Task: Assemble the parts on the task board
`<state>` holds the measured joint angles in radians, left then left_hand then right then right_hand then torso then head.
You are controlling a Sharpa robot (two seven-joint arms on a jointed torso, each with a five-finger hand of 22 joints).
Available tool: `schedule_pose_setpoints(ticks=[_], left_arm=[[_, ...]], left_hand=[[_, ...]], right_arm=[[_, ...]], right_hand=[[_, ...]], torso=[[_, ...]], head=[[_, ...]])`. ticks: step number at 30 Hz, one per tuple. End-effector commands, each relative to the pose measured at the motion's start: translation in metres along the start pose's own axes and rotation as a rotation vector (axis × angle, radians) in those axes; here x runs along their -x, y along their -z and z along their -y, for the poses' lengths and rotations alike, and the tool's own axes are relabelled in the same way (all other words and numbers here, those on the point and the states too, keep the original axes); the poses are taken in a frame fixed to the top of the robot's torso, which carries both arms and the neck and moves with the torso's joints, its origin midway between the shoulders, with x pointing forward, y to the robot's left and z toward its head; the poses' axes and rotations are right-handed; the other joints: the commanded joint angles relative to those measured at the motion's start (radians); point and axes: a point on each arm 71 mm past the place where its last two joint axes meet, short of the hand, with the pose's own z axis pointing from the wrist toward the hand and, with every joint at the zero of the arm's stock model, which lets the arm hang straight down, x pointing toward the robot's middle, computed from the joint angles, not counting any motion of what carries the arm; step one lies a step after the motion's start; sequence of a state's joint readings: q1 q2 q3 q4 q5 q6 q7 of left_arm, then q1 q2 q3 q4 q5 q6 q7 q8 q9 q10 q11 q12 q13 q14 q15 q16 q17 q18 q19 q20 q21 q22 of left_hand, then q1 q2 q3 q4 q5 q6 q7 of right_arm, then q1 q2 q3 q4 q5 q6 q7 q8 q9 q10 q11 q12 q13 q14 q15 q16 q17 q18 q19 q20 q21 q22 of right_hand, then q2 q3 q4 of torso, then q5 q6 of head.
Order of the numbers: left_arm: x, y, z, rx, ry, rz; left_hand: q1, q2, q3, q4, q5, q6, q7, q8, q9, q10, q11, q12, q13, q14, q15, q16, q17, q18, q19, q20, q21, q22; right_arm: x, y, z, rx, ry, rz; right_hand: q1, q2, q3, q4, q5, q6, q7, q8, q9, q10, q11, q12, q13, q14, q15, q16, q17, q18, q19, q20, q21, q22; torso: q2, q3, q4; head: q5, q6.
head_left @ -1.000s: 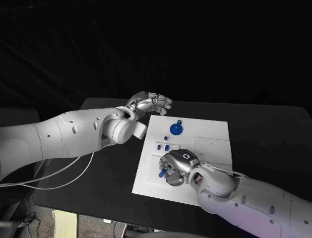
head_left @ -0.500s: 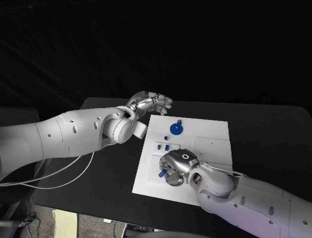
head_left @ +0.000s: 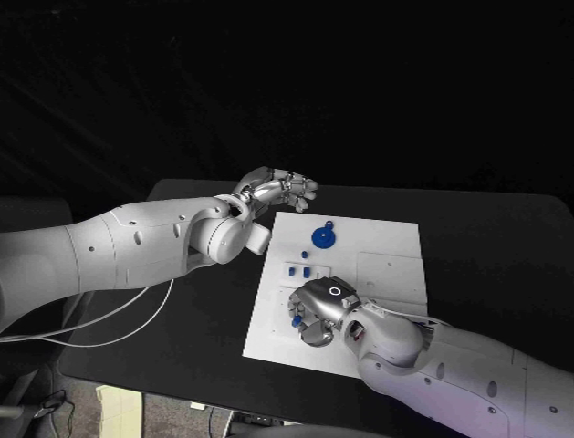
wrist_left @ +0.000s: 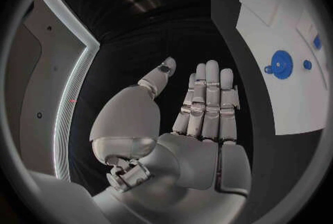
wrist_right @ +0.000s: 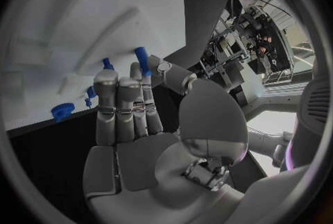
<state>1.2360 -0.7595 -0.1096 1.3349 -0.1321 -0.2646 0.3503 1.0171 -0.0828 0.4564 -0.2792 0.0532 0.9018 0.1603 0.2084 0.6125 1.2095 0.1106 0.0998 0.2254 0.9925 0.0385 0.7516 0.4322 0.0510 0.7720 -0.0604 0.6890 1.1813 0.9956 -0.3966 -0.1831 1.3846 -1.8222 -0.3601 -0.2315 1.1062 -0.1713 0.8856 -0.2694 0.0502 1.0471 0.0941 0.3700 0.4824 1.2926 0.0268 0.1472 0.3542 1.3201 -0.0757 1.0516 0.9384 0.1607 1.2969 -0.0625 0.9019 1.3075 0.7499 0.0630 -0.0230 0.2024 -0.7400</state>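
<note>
The right hand [head_left: 324,310] sits low over the near-left part of the board [head_left: 390,274], knuckles up in the head view. In its wrist view the fingers [wrist_right: 125,107] are straight and packed side by side, and a small blue peg [wrist_right: 141,60] stands just past the fingertips with the thumb tip right next to it. Looks like the thumb and a finger are on it, but I honestly can't tell if it's pinched or just touched. Another blue peg [wrist_right: 107,63] shows close beside it, and the head view has a blue bit [head_left: 297,320] peeking out at the hand's left edge.

The left hand [head_left: 276,191] hangs over the black table [head_left: 497,246] just beyond the board's far-left corner, well apart from the right one. Its wrist view shows the fingers [wrist_left: 208,99] flat and pressed together, thumb out to the side, nothing in it.

On the board, a round blue gear [head_left: 324,236] lies toward the far end with a tiny blue piece [head_left: 330,224] just beyond it. A few small blue parts [head_left: 305,270] stand in a row between the gear and the right hand.
</note>
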Motion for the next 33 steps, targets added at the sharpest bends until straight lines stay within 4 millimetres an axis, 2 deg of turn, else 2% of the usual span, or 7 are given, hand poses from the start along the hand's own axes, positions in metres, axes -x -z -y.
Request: schedule_pose_setpoints(ticks=[1,14,17,21,25,27,33], left_arm=[[-0.0024,-0.0007,0.0014,-0.008,0.011,-0.014],[-0.0025,-0.0006,0.0012,-0.005,0.012,-0.016],[-0.0022,-0.0004,0.0012,-0.004,0.012,-0.015],[-0.002,-0.0003,0.0011,-0.003,0.012,-0.015],[-0.0017,-0.0002,0.0011,-0.003,0.012,-0.015],[-0.0017,-0.0001,0.0011,-0.003,0.012,-0.015],[-0.001,0.0002,0.0009,-0.002,0.011,-0.014]], left_hand=[[-0.002,0.005,0.001,0.005,0.001,-0.006,-0.001,0.006,-0.002,-0.01,0.0,-0.002,0.001,0.001,0.004,-0.005,0.002,0.009,0.006,0.004,-0.004,0.001],[-0.003,0.005,0.001,0.006,0.001,-0.006,-0.001,0.006,-0.002,-0.011,0.0,-0.002,0.001,0.001,0.004,-0.006,0.003,0.009,0.006,0.004,-0.005,0.002],[-0.003,0.005,0.001,0.006,0.001,-0.006,0.0,0.006,-0.002,-0.011,0.0,-0.002,0.001,0.001,0.004,-0.006,0.003,0.009,0.006,0.004,-0.005,0.002],[-0.004,0.005,0.001,0.006,0.001,-0.007,0.0,0.006,-0.002,-0.011,0.0,-0.002,0.001,0.001,0.004,-0.006,0.004,0.009,0.006,0.004,-0.005,0.002],[-0.004,0.005,0.0,0.006,0.001,-0.007,0.0,0.006,-0.002,-0.011,0.0,-0.002,0.001,0.001,0.004,-0.007,0.004,0.009,0.006,0.004,-0.005,0.002],[-0.004,0.005,0.0,0.006,0.001,-0.007,0.0,0.006,-0.002,-0.011,0.0,-0.003,0.001,0.001,0.004,-0.007,0.004,0.009,0.006,0.004,-0.006,0.002],[-0.004,0.004,0.0,0.006,0.001,-0.007,0.0,0.006,-0.002,-0.011,0.0,-0.003,0.001,0.001,0.004,-0.007,0.005,0.009,0.006,0.004,-0.006,0.002]], right_arm=[[-0.0114,0.0013,-0.004,0.014,0.023,-0.077],[-0.0121,-0.0003,-0.004,0.013,-0.001,-0.067],[-0.0122,-0.0001,-0.0031,0.013,-0.029,-0.066],[-0.0111,0.0002,-0.002,0.013,-0.067,-0.049],[-0.0096,0.0006,-0.0013,0.013,-0.092,-0.028],[-0.0089,0.0009,-0.0011,0.012,-0.101,-0.018],[-0.0047,0.0051,0.002,0.002,-0.141,0.036]], right_hand=[[-0.004,0.011,0.001,-0.005,0.005,0.009,0.004,0.006,0.001,0.038,0.001,0.007,0.0,-0.002,-0.008,0.003,-0.001,0.101,-0.001,-0.009,0.004,0.017],[-0.007,0.013,0.0,-0.007,0.005,0.007,0.006,0.003,0.0,0.035,0.002,0.004,0.002,-0.003,-0.007,0.002,-0.002,0.101,-0.003,-0.008,0.004,0.017],[-0.012,0.01,-0.001,-0.006,0.007,-0.006,0.011,-0.005,-0.003,0.021,0.007,-0.006,0.001,-0.007,-0.002,-0.001,-0.005,0.101,-0.008,-0.006,0.001,0.016],[-0.03,-0.04,-0.025,0.001,0.036,-0.064,0.036,-0.038,-0.016,-0.038,0.031,-0.042,-0.011,-0.011,0.02,-0.004,-0.009,0.101,-0.014,-0.001,-0.002,0.015],[-0.037,-0.078,-0.06,0.011,0.033,-0.116,0.059,-0.065,-0.027,-0.095,0.053,-0.077,-0.026,-0.017,0.042,-0.005,-0.012,0.101,-0.02,0.003,-0.006,0.014],[-0.038,-0.093,-0.078,0.015,0.029,-0.143,0.07,-0.079,-0.034,-0.129,0.065,-0.087,-0.038,-0.022,0.053,-0.006,-0.014,0.101,-0.025,0.006,-0.011,0.012],[-0.028,-0.111,-0.104,0.025,0.031,-0.177,0.075,-0.09,-0.043,-0.214,0.091,-0.086,-0.078,-0.044,0.079,-0.013,-0.023,0.101,-0.044,0.013,-0.031,0.005]], torso=[[0.0,0.0004,0.0006],[0.0,0.0011,-0.0002],[0.0,0.001,-0.0006],[0.0,0.001,-0.0006],[0.0,0.001,-0.0006],[0.0,0.0012,-0.0003],[0.0,0.0012,0.0002]], head=[[-0.002,-0.001],[-0.004,0.0],[-0.004,0.0],[-0.004,0.0],[-0.004,0.0],[-0.004,0.0],[-0.004,0.001]])
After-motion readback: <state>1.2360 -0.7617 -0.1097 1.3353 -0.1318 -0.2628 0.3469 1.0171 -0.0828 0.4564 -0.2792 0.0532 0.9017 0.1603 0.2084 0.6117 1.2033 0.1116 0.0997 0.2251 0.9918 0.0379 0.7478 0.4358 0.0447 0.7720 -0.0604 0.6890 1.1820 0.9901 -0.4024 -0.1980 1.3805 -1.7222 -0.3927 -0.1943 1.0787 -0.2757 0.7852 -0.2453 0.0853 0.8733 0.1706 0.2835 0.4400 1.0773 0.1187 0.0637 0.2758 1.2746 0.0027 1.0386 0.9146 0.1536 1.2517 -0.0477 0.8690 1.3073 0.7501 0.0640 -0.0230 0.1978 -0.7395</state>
